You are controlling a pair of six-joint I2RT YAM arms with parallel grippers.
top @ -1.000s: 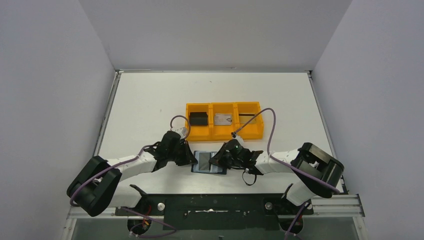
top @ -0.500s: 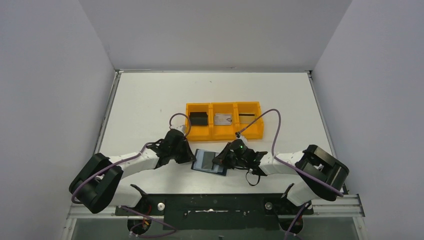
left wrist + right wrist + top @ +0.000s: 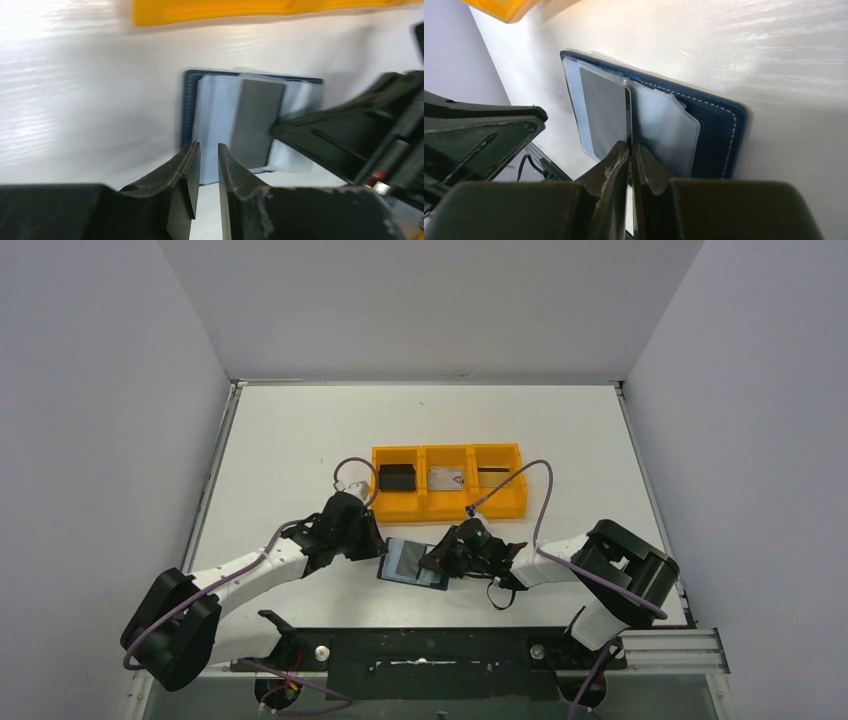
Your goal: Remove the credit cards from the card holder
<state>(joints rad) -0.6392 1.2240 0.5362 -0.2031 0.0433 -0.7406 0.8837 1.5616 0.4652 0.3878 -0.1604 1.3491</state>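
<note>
The card holder [image 3: 392, 558] lies open on the table in front of the orange tray, navy outside [image 3: 716, 135] and pale blue pockets [image 3: 212, 115] inside. A silver-grey credit card [image 3: 406, 560] sticks partly out of a pocket [image 3: 606, 112] [image 3: 255, 122]. My right gripper [image 3: 630, 146] [image 3: 432, 562] is shut on that card's long edge. At the holder's left edge, my left gripper [image 3: 209, 147] [image 3: 375, 548] has its jaws a narrow gap apart; nothing is pinched between them.
The orange tray [image 3: 424, 508] stands just behind the holder, with three compartments. It holds a dark block [image 3: 397, 476] on the left, a pale card [image 3: 446, 478] in the middle and a dark-striped flat piece [image 3: 490, 473] on the right. My arms flank the holder closely.
The left jaws have parted slightly from shut. The holder has turned a little and slid left. The right gripper keeps its hold on the grey card.
</note>
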